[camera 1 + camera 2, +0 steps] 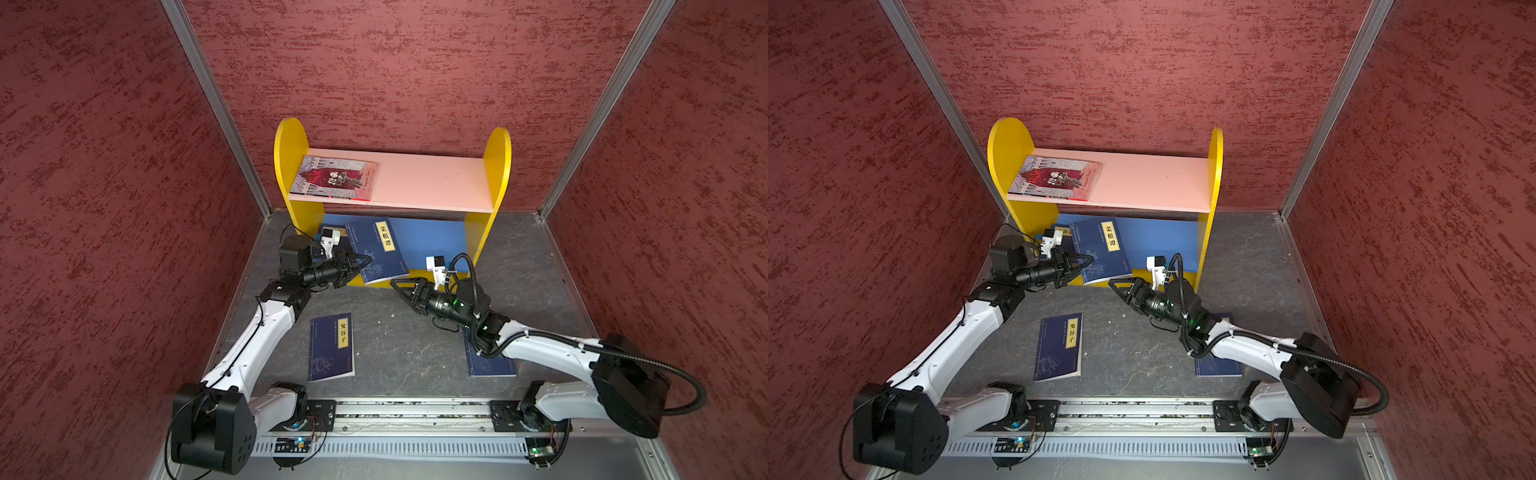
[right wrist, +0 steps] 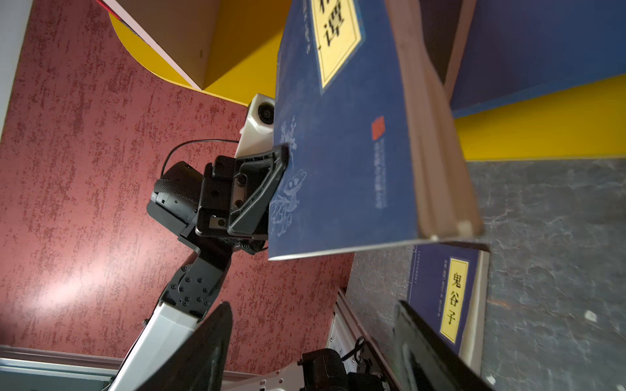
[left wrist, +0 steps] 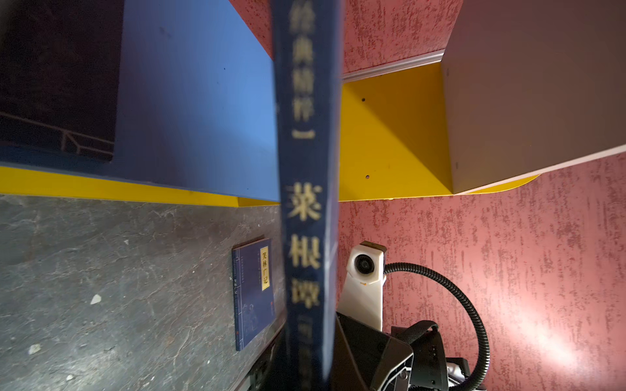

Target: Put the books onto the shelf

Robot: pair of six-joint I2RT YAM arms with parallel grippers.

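Left pincer point(image 1: 367, 261) clamps the spine edge of the navy book point(image 1: 380, 249), tilted half over the shelf's blue lower board point(image 1: 432, 241). Best to slide it deeper before letting go; the right pincer point(image 1: 397, 286), jaws apart and empty, could steady its near corner.

Both top views bright, evenly lit, sharp; wide-angle stretch at corners. At 12 o'clock, shelf point(image 1: 291, 166) shadowed underneath. Wrist views: navy book point(image 3: 308, 220) blurred, close to lens; soft glare patch on red wall point(image 3: 548, 342).
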